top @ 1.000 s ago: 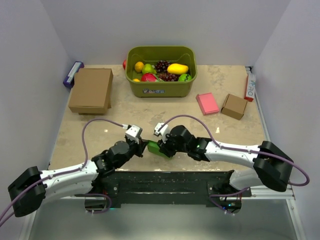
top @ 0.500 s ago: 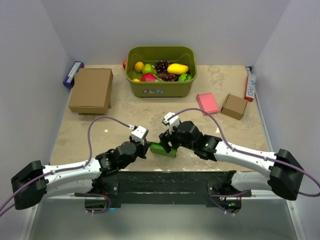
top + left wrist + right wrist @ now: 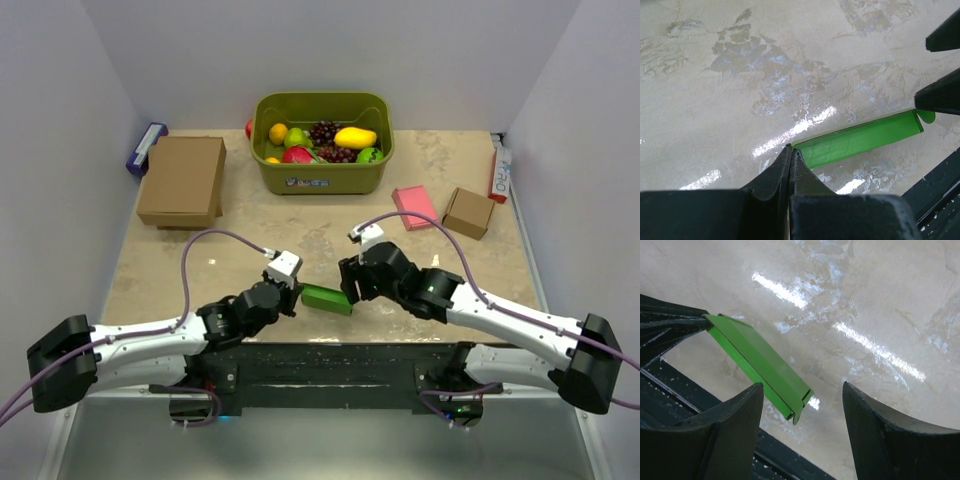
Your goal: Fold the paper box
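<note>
Release: my right claw (image 3: 349, 284) has let go of the paper box (image 3: 327, 299) and drawn back right, fingers apart. My left claw (image 3: 792, 150) stays clamped on its left end, low near the table's (image 3: 250, 230) near edge. The box looks opened up, so I judge a regrasp comes next.

paper box (image 3: 327, 299) brt green; table (image 3: 300, 222) beige, marbled; bin (image 3: 322, 178) olive

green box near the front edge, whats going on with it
The left gripper is shut on one end of the opened-up green paper box, near the front edge of the table. The right gripper sits at the box's other end with its jaws open, not clamping it.
</note>
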`<state>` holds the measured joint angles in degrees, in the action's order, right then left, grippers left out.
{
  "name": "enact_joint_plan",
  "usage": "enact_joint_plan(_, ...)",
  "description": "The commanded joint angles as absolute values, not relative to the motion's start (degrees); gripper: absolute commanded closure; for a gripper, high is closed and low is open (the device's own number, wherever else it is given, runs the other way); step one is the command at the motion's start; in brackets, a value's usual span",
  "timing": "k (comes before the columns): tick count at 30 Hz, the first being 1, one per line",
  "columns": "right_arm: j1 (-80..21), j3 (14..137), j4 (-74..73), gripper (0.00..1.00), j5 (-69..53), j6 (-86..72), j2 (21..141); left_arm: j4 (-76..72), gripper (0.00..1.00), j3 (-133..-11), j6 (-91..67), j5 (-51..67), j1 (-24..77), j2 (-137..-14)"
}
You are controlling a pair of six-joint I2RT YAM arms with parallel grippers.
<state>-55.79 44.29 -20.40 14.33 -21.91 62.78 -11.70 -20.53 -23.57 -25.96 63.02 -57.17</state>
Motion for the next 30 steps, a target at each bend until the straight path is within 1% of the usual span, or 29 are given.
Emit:
enact_joint_plan(1, -55.7, 46.5, -26.5, 0.34, 14.2, -28.4, 58.9, -7.0, 1.0, -21.6, -24.9, -27.7, 63.9, -59.1)
enact_joint_plan(4, -55.6, 45.7, -27.1, 0.4, 12.1, -29.7, 58.6, -6.8, 1.0, -22.2, -25.0, -28.3, 64.2, -59.8)
enact_joint_plan(5, -55.7, 45.1, -26.9, 0.44, 11.6, -30.3, 58.5, -6.5, 1.0, -22.6, -25.0, -28.4, 64.3, -60.0)
enact_joint_plan(9, -55.9, 43.2, -24.9, 0.49, 8.4, -32.2, 57.8, -6.1, 1.0, -23.2, -25.4, -29.1, 64.9, -60.4)
enact_joint_plan(13, -56.0, 41.6, -24.4, 0.52, 7.6, -33.7, 58.4, -5.7, 1.0, -23.6, -25.7, -29.6, 65.5, -60.6)
enact_joint_plan(20, -56.2, 41.7, -28.2, 0.57, 10.8, -35.5, 58.7, -5.5, 1.0, -23.8, -25.8, -30.1, 66.1, -60.9)
enact_joint_plan(30, -56.2, 40.4, -25.8, 0.64, 10.2, -35.8, 60.2, -5.0, 1.0, -24.3, -25.8, -30.8, 66.8, -61.2)
